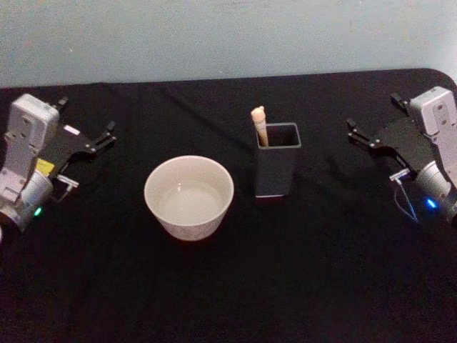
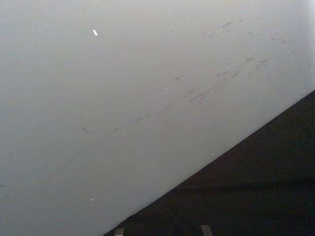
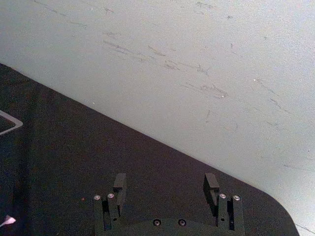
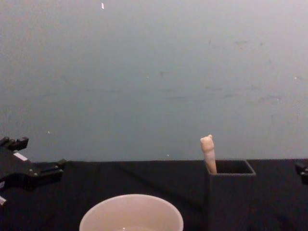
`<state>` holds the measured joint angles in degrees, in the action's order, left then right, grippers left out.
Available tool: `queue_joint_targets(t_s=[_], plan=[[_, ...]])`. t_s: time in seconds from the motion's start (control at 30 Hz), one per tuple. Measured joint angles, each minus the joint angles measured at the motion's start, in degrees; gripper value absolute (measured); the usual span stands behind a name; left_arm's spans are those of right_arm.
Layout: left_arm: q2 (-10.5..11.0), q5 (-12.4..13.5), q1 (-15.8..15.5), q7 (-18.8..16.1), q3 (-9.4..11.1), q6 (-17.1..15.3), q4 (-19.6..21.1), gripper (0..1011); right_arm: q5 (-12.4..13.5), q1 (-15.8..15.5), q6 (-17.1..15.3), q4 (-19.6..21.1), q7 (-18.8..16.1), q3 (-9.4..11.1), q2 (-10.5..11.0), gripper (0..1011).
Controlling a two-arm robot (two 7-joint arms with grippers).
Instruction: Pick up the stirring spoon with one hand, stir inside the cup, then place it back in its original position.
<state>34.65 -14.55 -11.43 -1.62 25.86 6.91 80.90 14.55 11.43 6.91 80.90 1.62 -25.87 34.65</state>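
- Two robot arms are at the sides of a black worktop (image 1: 228, 300), one on each side.
- The left gripper (image 1: 86, 116) is far out on the left side, well apart from the cup (image 1: 189, 227). Its fingers (image 2: 205, 229) are spread apart and hold nothing. They point toward the back of the worktop.
- The right gripper (image 3: 165, 187) is far out on the right side, well apart from the holder (image 1: 277, 171). Its two dark fingers (image 3: 119, 186) are also spread wide, with only black cloth to see between them.
- The cup is round, wide and cream-white. It sits near the middle of the worktop, a little to the left.
- The holder is a dark grey square box with an open top. It stands straight up, just to the right of the cup. The two are near each other but do not touch. The holder is thinner than the cup and stands taller.
- The spoon (image 1: 260, 127) is in the holder, with its beige handle pointing up. It leans in the back left corner of the box. The little animal head on top pokes out above the rim. The spoon's lower end is hidden inside the box.
- A pale wall (image 1: 214, 36) with a few scuff marks rises behind the worktop.
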Motion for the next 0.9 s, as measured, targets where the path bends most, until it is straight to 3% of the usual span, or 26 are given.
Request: queue_joint_targets(t_s=[0.9], plan=[[0.00, 0.00, 0.00, 0.00, 0.00, 0.00, 0.00, 1001, 0.00, 0.00, 0.00, 0.00, 0.00, 0.00, 0.00, 1000]])
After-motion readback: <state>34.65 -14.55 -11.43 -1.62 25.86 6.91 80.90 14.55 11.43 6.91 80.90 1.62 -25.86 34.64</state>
